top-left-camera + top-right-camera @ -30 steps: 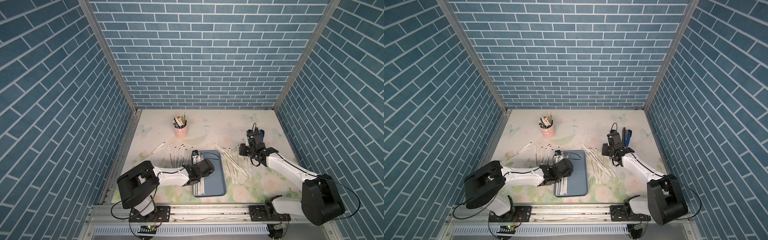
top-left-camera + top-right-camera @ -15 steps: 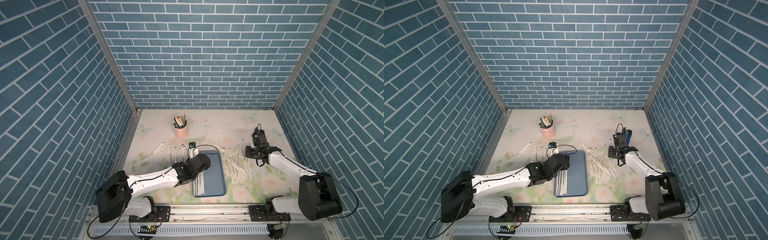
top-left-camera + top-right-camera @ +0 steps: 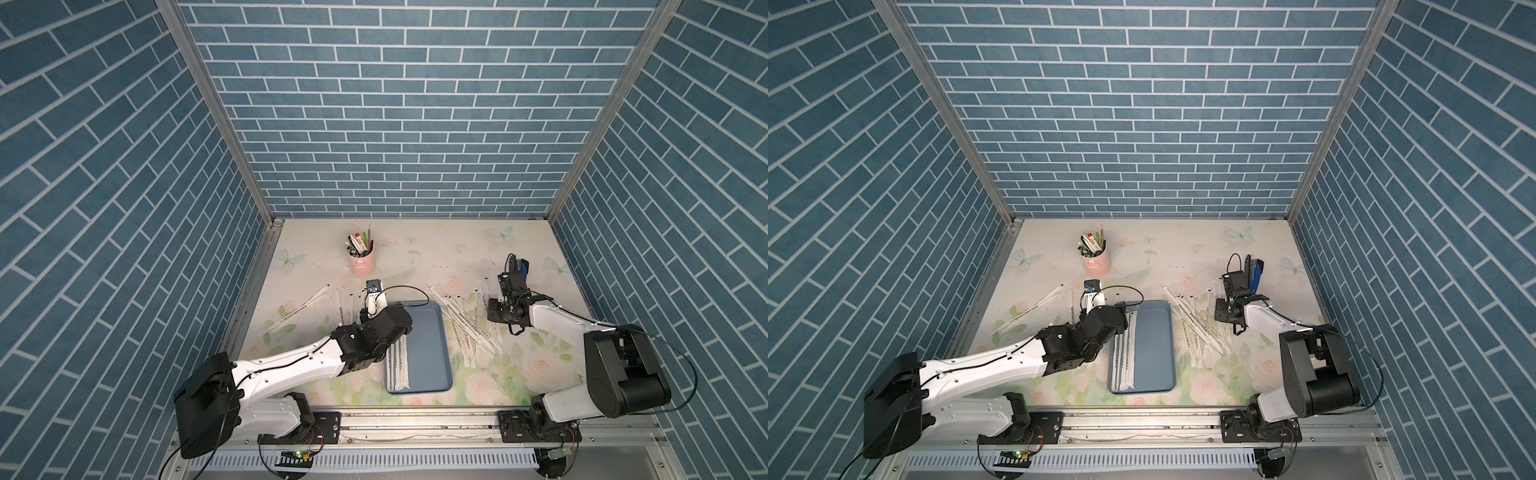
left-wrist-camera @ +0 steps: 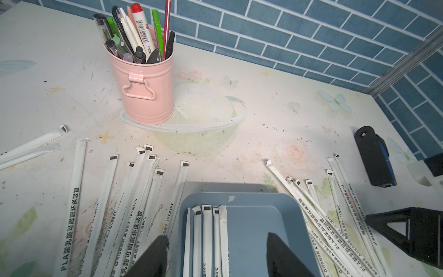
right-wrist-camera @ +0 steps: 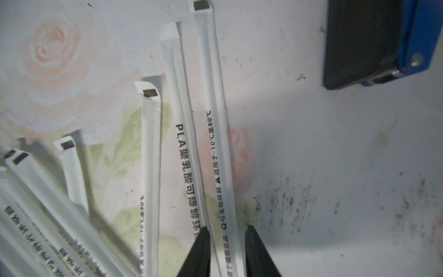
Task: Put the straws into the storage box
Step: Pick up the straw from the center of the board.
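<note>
While the left gripper (image 4: 217, 239) hangs over the shallow rectangular blue plastic storage box (image 4: 254, 199) with its 2 black fingers spread wide and nothing between them, about 5 long white paper-wrapped straws (image 4: 207, 237) lie side by side inside it. They are packed against the long wall nearest the left arm.

More straws lie loose on the floral-printed tabletop (image 3: 415, 257). 1 group (image 4: 134, 191) fans out on the left arm's side, its nearest piece just beside the box wall. A second, crossed heap (image 3: 465, 328) sits on the other side, reaching up to the box rim.

The right gripper (image 5: 226, 231) is down at the outer edge of that heap, its 2 fingertips straddling 1 printed straw (image 5: 214, 134). I cannot tell whether they pinch it or only flank it. A neighbouring straw (image 5: 182, 144) lies right against it and runs under the inner fingertip, crowding the grip.

A blue-and-black stapler (image 5: 374, 40) rests near the gripper, apart from the straws. Farther back stands a small pink metal cup (image 3: 362, 262) filled with coloured pens and pencils (image 4: 141, 31), well clear of both arms.
</note>
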{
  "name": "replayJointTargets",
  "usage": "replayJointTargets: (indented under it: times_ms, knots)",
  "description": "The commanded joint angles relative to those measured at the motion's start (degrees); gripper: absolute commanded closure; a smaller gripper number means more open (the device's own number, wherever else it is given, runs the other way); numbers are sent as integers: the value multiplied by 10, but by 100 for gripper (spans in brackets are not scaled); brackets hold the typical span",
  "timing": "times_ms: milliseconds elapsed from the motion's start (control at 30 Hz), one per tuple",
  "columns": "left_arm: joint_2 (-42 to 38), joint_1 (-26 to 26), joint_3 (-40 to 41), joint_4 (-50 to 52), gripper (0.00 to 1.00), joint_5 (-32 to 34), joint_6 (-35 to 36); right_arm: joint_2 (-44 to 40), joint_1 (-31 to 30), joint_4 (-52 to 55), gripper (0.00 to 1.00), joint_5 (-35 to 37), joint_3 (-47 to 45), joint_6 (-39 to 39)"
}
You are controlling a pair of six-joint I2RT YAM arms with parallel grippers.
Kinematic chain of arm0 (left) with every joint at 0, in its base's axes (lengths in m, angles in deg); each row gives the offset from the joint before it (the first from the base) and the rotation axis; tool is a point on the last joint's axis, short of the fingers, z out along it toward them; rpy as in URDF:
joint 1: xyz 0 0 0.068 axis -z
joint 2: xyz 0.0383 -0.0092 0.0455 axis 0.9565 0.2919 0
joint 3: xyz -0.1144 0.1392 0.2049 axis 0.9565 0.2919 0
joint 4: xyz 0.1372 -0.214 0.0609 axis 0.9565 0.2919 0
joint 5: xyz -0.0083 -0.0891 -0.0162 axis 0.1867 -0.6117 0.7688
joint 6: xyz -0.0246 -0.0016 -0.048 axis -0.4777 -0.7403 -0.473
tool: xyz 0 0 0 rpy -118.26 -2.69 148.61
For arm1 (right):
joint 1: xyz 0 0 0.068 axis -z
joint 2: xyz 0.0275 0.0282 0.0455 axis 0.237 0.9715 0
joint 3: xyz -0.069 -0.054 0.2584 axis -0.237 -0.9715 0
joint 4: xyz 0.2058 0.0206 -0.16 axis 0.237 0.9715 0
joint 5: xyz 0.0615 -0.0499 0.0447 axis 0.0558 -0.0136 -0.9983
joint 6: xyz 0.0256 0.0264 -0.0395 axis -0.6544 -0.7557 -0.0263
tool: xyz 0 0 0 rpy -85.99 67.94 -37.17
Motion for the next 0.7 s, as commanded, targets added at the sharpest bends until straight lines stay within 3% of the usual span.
replayJointTargets:
  times_ms: [0,367,667]
  knots:
    - [3,-4,10,1,32,7,10,16,-2,-14,74,13,-9,-3]
    - [-4,-16,21,-2,32,3,9,14,-20,6,94,46,10,9]
    - [-55,-65,53,-11,32,-35,10,-9,-68,65,97,94,76,11]
